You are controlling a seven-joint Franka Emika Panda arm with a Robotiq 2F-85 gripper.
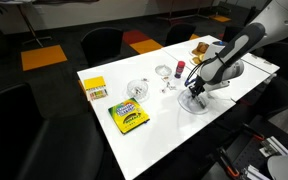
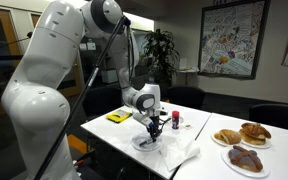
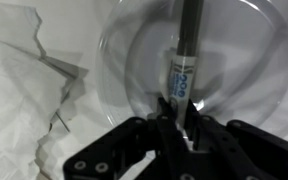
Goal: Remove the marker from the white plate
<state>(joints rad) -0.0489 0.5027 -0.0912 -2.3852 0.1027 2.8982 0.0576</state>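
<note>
The end effector (image 3: 181, 128) is pinching the near end of the marker (image 3: 187, 55), which is lying on the white plate (image 3: 259, 70). Gripped so close to its end, the marker may tip and slip out during lifting.

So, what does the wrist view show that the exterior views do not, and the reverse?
Only the wrist view: the printed label on the marker, and the claw closed on it. Only the exterior views: the yellow crayon box, the pastry plates, the robot's arm. Shared: the claw low over the white plate.
</note>
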